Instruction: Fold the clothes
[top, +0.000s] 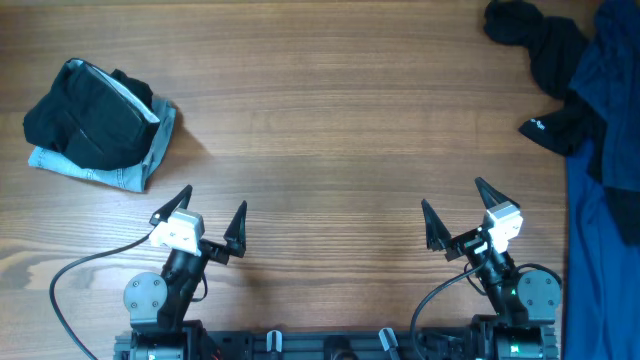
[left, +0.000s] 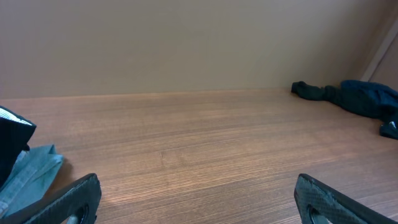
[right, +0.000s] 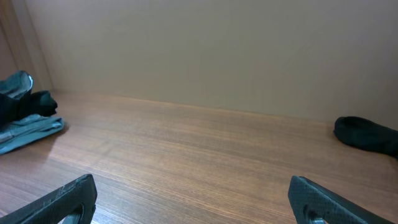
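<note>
near left edge, shorts (top: 85, 120) on denim (top: 128, 172); heap (top: 562, 60) far right

No readable text; small white logo (top: 533, 124) on black garment (top: 565, 128), illegible.

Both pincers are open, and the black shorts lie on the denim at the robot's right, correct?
No: the overhead view shows the black shorts on the denim at the robot's left. The left pincer and right pincer are open.
</note>
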